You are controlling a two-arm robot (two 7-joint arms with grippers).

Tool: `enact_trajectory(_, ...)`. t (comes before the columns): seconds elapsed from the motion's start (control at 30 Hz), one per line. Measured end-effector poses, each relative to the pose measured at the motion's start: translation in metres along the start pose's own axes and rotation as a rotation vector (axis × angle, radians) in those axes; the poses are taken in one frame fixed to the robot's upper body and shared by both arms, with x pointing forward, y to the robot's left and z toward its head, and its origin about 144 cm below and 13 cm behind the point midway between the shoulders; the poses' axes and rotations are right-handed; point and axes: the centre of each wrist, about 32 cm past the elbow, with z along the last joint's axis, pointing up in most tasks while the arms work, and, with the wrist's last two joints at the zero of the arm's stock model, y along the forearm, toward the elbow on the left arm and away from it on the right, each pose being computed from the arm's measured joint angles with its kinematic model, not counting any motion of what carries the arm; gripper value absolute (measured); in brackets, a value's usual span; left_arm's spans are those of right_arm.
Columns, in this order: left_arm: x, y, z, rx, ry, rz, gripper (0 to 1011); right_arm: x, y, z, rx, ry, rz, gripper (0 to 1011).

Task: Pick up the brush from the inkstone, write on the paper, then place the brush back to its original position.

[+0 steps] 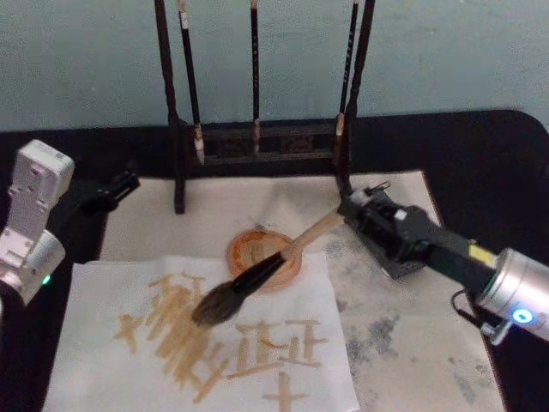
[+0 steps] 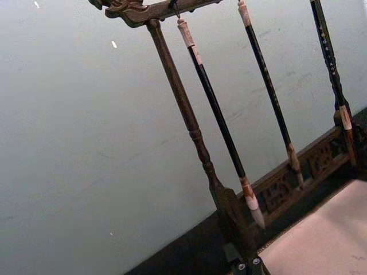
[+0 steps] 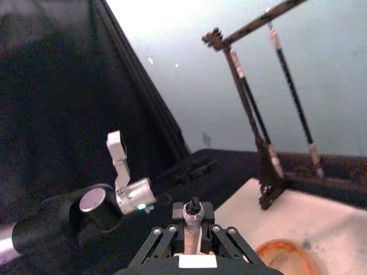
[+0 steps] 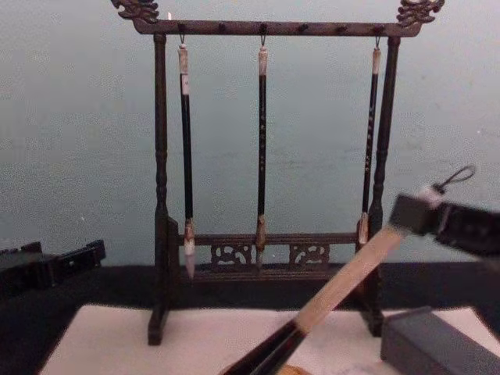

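Observation:
The brush [image 1: 257,276] has a thick tan handle, a black ferrule and bushy grey-brown bristles. My right gripper [image 1: 350,211] is shut on the handle's top end and holds the brush slanted, as the chest view shows [image 4: 344,285]. The ferrule crosses a round orange dish [image 1: 249,249]. The bristles sit low over a whiter sheet [image 1: 257,378] covered in tan strokes. That sheet lies on the cream paper [image 1: 223,210]. A dark rectangular block, seemingly the inkstone [image 4: 430,344], lies under my right arm. In the right wrist view the handle end [image 3: 194,207] stands between the fingers.
A dark wooden brush rack [image 1: 257,146] with three thin black-handled brushes stands at the paper's far edge. My left gripper [image 1: 123,184] is parked off the paper's left corner, beside the rack's left foot. Grey ink stains mark the paper at the right.

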Motion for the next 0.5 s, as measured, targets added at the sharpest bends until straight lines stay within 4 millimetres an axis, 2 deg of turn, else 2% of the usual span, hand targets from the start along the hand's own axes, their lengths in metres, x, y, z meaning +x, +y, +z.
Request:
enact_trajectory(0.3,0.000,0.000,0.000,0.000,0.000,0.000,1002,0.006,0.014,-0.016,-0.064,0.031,-0.004,172)
enact_trajectory(0.5,0.000,0.000,0.000,0.000,0.000,0.000,1002,0.009,0.014,-0.023,-0.081,0.042,-0.021,172)
